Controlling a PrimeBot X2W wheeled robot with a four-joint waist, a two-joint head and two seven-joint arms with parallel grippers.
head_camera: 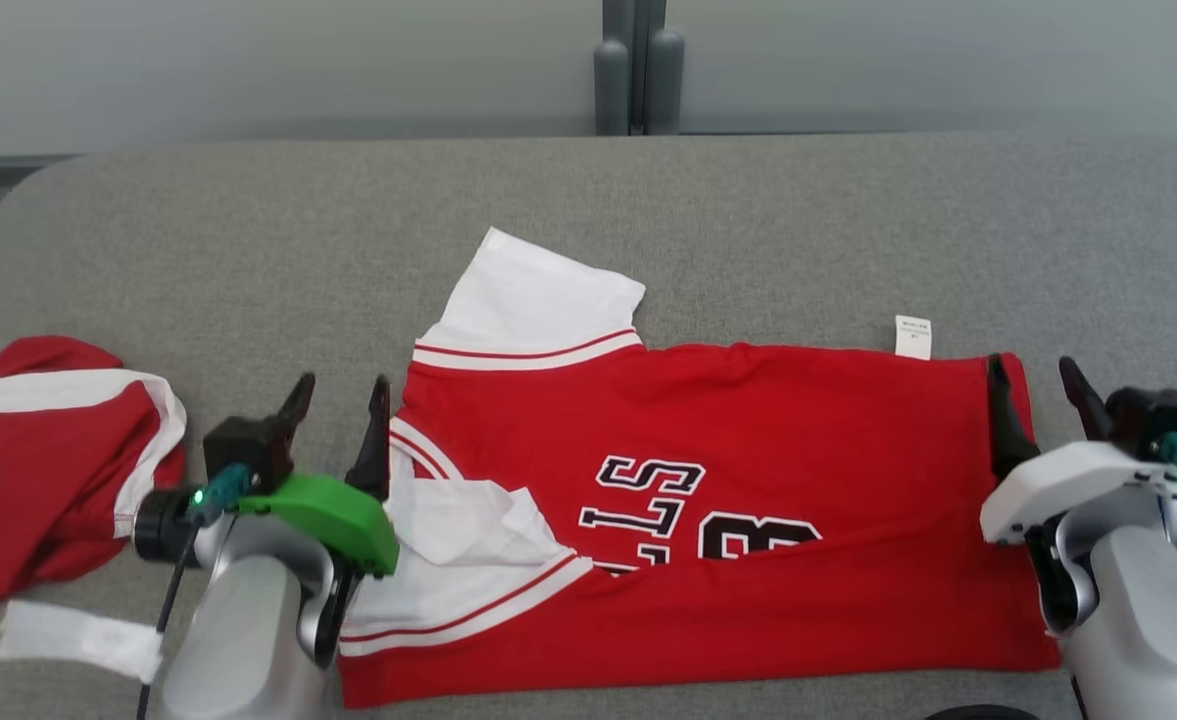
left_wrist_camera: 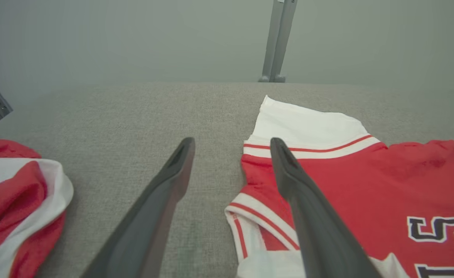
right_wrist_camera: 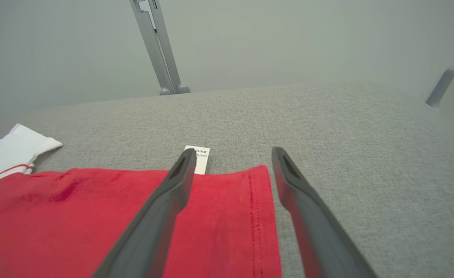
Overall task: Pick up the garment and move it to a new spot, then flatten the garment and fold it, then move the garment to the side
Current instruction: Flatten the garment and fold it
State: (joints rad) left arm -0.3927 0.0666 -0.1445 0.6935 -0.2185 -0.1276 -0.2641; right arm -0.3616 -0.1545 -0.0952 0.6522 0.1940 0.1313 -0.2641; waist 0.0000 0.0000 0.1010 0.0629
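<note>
A red jersey with white sleeves and black lettering, the garment, lies spread and partly folded on the grey padded table. My left gripper stands open at its left edge, by the neckline; in the left wrist view that gripper straddles the trim of the garment. At the right hem my right gripper is open too, one finger over the red cloth. The right wrist view shows the right gripper above the hem corner of the garment, near a white tag.
A second red and white garment lies bunched at the table's left edge, with a white label strip in front of it. A grey post stands behind the table. Bare grey surface stretches behind the jersey.
</note>
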